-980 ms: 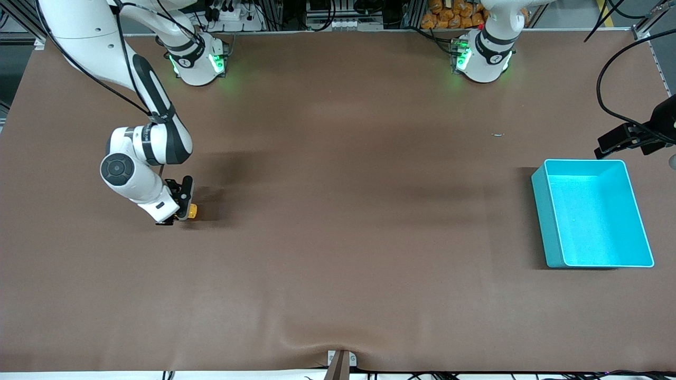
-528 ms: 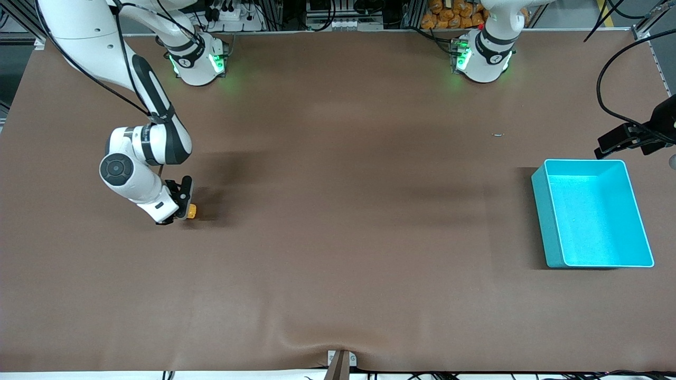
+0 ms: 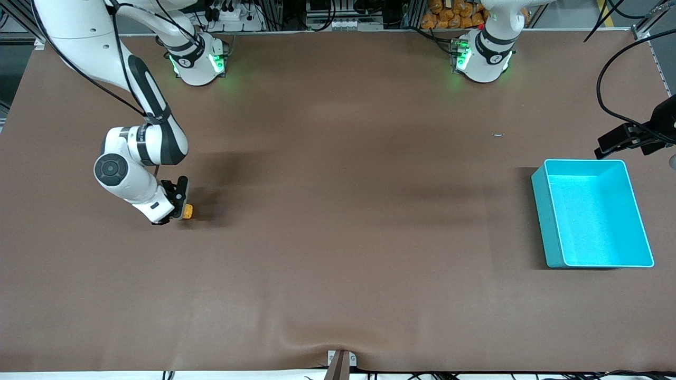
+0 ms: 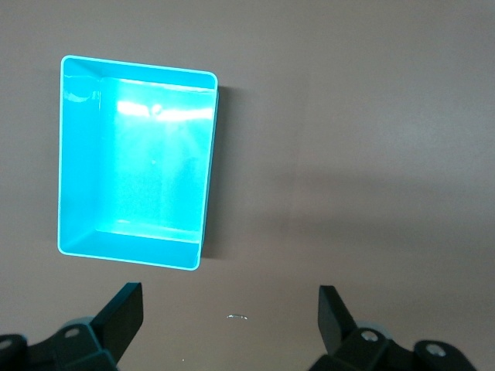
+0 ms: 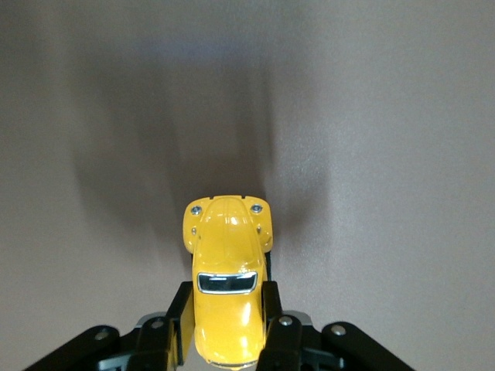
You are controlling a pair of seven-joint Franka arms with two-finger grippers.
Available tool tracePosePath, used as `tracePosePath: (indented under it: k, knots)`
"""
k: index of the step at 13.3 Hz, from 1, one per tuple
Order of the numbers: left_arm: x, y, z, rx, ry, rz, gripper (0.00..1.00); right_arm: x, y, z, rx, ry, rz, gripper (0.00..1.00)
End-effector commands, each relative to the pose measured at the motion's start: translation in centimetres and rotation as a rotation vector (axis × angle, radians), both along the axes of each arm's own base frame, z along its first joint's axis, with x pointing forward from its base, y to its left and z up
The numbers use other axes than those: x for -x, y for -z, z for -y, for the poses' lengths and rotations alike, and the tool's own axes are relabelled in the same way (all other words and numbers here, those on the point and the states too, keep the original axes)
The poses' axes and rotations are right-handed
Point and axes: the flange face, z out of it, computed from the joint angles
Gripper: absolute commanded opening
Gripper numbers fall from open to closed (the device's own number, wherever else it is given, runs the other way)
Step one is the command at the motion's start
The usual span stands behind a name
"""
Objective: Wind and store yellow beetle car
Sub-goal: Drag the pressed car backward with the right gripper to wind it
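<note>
The yellow beetle car (image 5: 226, 278) (image 3: 188, 211) is tiny, with a rounded body and a dark window. It sits low at the table surface toward the right arm's end. My right gripper (image 5: 224, 321) (image 3: 179, 207) is shut on the car's sides, its black fingers (image 5: 175, 325) pressed against the body. The car's nose sticks out past the fingertips. The turquoise bin (image 3: 593, 212) (image 4: 135, 158) stands empty at the left arm's end. My left gripper (image 4: 229, 313) (image 3: 612, 141) hangs open and waits over the table beside the bin, holding nothing.
A small pale speck (image 3: 497, 134) (image 4: 237, 316) lies on the brown table cover (image 3: 338, 211) between the left arm's base and the bin. The cover has a wrinkle at the front edge near a bracket (image 3: 340, 361).
My right gripper's fingers have closed on the car. The arm and car have shifted slightly toward the right arm's end of the table. The left arm has not moved.
</note>
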Motion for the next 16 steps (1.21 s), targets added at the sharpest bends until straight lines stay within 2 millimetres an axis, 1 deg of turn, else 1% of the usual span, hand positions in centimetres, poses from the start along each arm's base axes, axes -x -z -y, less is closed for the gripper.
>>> tracePosePath:
  k: [1, 5, 7, 9, 14, 16]
  knots:
    - [0.1, -0.5, 0.0, 0.019, 0.01, 0.011, 1.0, 0.1, 2.1, 2.2, 0.008, -0.037, -0.006, 0.38]
    - [0.1, -0.5, -0.1, 0.019, 0.008, 0.011, 1.0, -0.3, 2.9, 5.3, 0.009, -0.045, -0.01, 0.39]
    - [0.1, -0.5, 0.0, 0.019, 0.008, 0.011, 1.0, -0.2, 3.3, 6.3, 0.009, -0.043, -0.012, 0.39]
    - [0.1, -0.5, -0.1, 0.019, 0.008, 0.011, 1.0, -0.1, 3.4, 7.7, 0.008, -0.045, -0.012, 0.39]
    - [0.0, -0.5, -0.1, 0.019, 0.007, 0.011, 1.0, 0.3, 4.0, 10.3, 0.006, -0.038, -0.02, 0.39]
    - [0.0, -0.5, -0.1, 0.019, 0.007, 0.011, 1.0, 0.3, 4.2, 10.7, 0.007, -0.054, -0.012, 0.4]
